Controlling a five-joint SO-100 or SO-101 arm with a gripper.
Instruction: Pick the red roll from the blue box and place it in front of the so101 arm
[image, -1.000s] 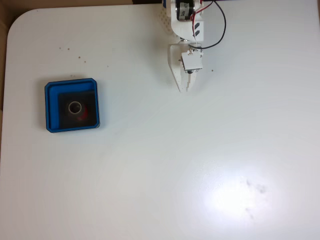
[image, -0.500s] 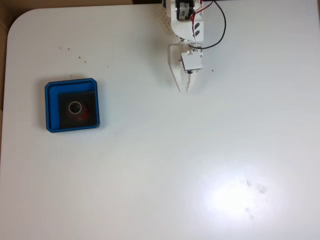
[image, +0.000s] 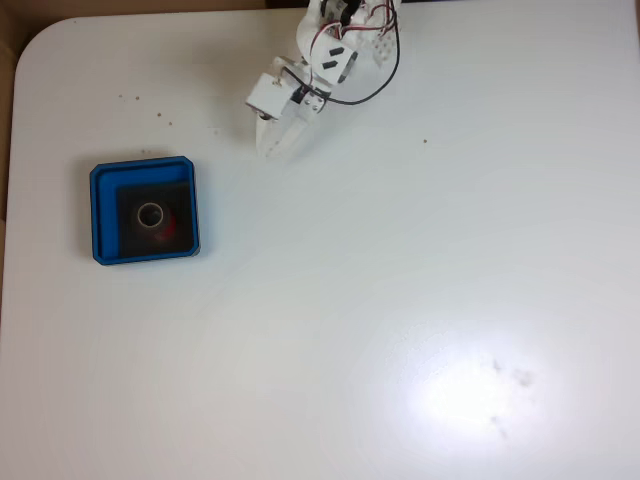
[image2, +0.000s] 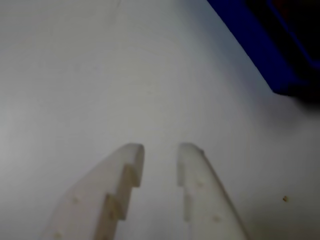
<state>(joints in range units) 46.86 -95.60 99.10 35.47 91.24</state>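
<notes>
Here, the scene is set out by its parts.

Table: a white surface (image: 400, 300) is seen from above in the fixed view; a few dark specks are scattered on it.
Blue box: the blue box (image: 96, 215) is placed at the left of the fixed view, flat on the table; a corner of it (image2: 255, 45) is caught at the upper right of the wrist view.
Red roll: the red roll (image: 168, 224) is found inside the box on the dark floor (pale core uppermost, red showing at its lower right side).
Arm: the so101 arm (image: 335, 45) is reached in from the top edge, angled down and to the left.
Gripper: the gripper (image: 273, 150) is held over bare table, well apart from the box; in the wrist view (image2: 159, 150) the jaws are parted by a narrow gap, and nothing is held between them.
</notes>
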